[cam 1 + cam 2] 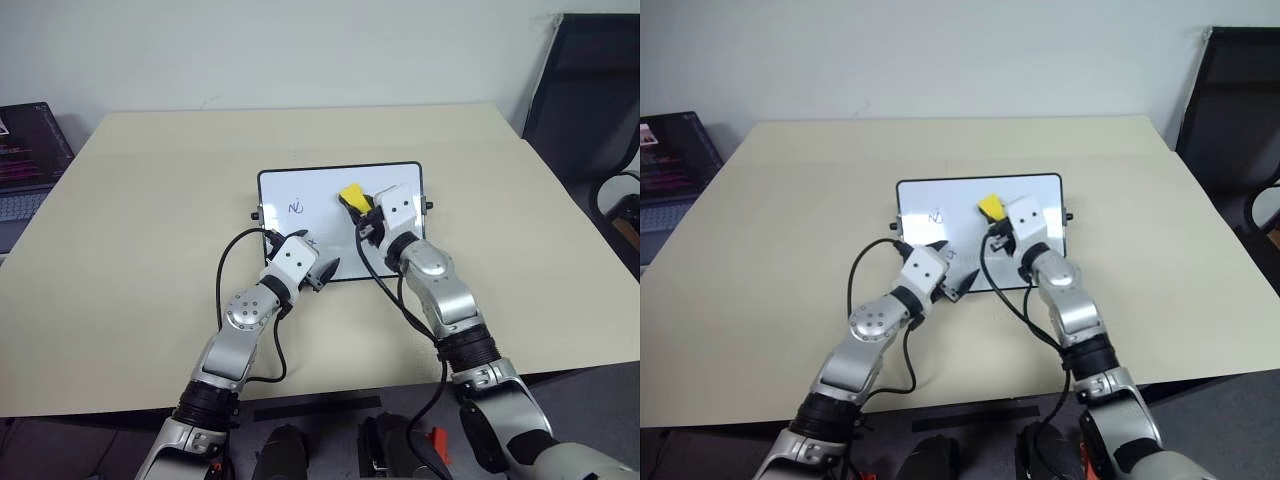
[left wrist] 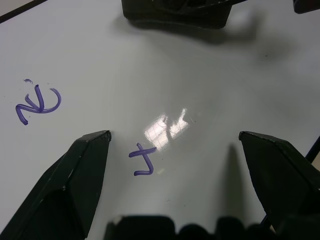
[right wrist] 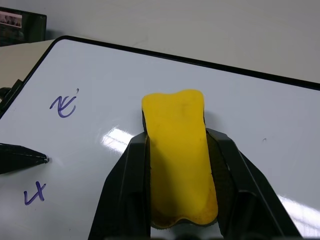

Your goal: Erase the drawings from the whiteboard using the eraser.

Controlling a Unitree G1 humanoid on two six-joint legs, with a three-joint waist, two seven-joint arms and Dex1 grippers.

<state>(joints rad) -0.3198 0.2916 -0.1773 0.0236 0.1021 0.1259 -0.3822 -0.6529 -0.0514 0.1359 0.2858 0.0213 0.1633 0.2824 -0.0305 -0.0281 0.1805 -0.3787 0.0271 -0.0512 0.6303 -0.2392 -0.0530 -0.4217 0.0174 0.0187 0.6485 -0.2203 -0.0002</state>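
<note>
The whiteboard (image 1: 325,185) stands tilted in the middle of the table. Two small purple drawings show on its left half: one (image 1: 296,207) (image 3: 63,106) toward the far side, one (image 2: 142,160) (image 3: 35,192) near the front edge. My right gripper (image 1: 360,208) is shut on the yellow eraser (image 1: 351,195) (image 3: 179,150), which rests over the board's centre, to the right of the drawings. My left gripper (image 2: 174,136) stands open over the board's near-left part (image 1: 325,270), its fingers on either side of the nearer drawing.
A beige table (image 1: 150,200) carries the board. An open laptop (image 1: 25,160) sits off its left edge, and a black chair (image 1: 590,90) stands to the right. Black cables loop from both wrists over the table's near side.
</note>
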